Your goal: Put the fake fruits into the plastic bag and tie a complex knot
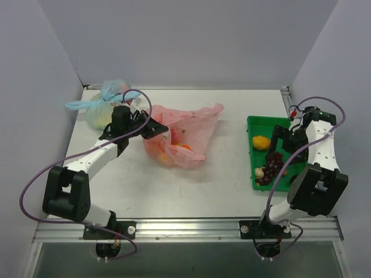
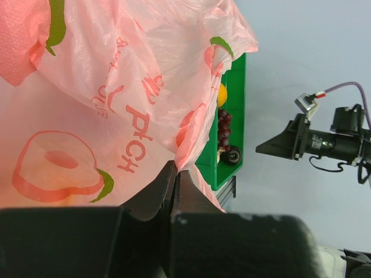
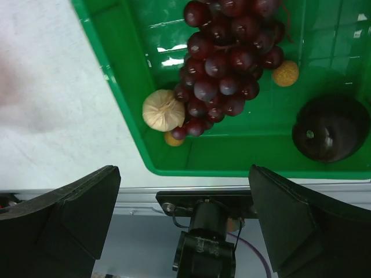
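Observation:
The pink plastic bag (image 1: 185, 130) with peach prints lies slumped mid-table, orange fruit (image 1: 184, 148) showing through its film. My left gripper (image 1: 152, 127) is at its left edge, jaws shut on a fold of the bag (image 2: 116, 87); its fingertips (image 2: 168, 174) pinch the thin pink film. A green tray (image 1: 251, 123) on the right holds a yellow fruit (image 1: 261, 142), a dark purple grape bunch (image 1: 273, 165) and a pale piece (image 1: 259, 172). Over the tray my right gripper (image 1: 286, 136) hangs open and empty. Its wrist view shows the grapes (image 3: 226, 63), the pale piece (image 3: 163, 110), a small orange ball (image 3: 286, 73) and a dark round fruit (image 3: 330, 127).
A pale blue knotted bag (image 1: 107, 105) with fruit inside sits at the back left, just behind my left arm. The green tray's near rim (image 3: 174, 168) lies close to the table's front rail and the right arm's base (image 3: 206, 243). White walls enclose the table.

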{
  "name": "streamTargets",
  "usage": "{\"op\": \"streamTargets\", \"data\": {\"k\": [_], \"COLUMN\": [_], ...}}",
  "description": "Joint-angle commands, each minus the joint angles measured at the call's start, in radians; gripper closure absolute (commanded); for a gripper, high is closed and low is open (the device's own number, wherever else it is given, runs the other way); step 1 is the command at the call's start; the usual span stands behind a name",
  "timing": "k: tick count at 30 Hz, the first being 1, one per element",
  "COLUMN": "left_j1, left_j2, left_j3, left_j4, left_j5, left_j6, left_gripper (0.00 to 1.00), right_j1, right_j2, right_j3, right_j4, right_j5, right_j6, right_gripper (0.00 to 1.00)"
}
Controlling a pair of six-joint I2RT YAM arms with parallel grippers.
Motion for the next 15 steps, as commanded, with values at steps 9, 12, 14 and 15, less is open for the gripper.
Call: {"op": "streamTargets", "data": {"k": [9, 12, 14, 15], "left_j1": [0.008, 0.009, 0.012, 0.014], "left_j2": [-0.012, 0.001, 0.007, 0.016], "left_j3": [0.04, 0.051, 0.06, 0.061], "left_j4": [-0.036, -0.057, -0.062, -0.066], "left_j5": [-0.005, -0.016, -0.017, -0.017], "left_j6": [0.079, 0.092, 0.098, 0.1], "left_gripper": [1.0, 1.0, 1.0, 1.0], "right_j1": [0.033, 0.047, 0.047, 0.047], "right_j2": [0.228, 0.266, 0.289, 0.295], "right_j3": [-0.085, -0.131, -0.152, -0.167], "right_j4": [0.21, 0.253, 0.276, 0.284], "right_j5": [0.187, 0.183, 0.184, 0.175], "right_j6": [0.175, 0.138, 0.124, 0.118], "right_gripper": [0.0, 0.0, 0.0, 0.0]}}
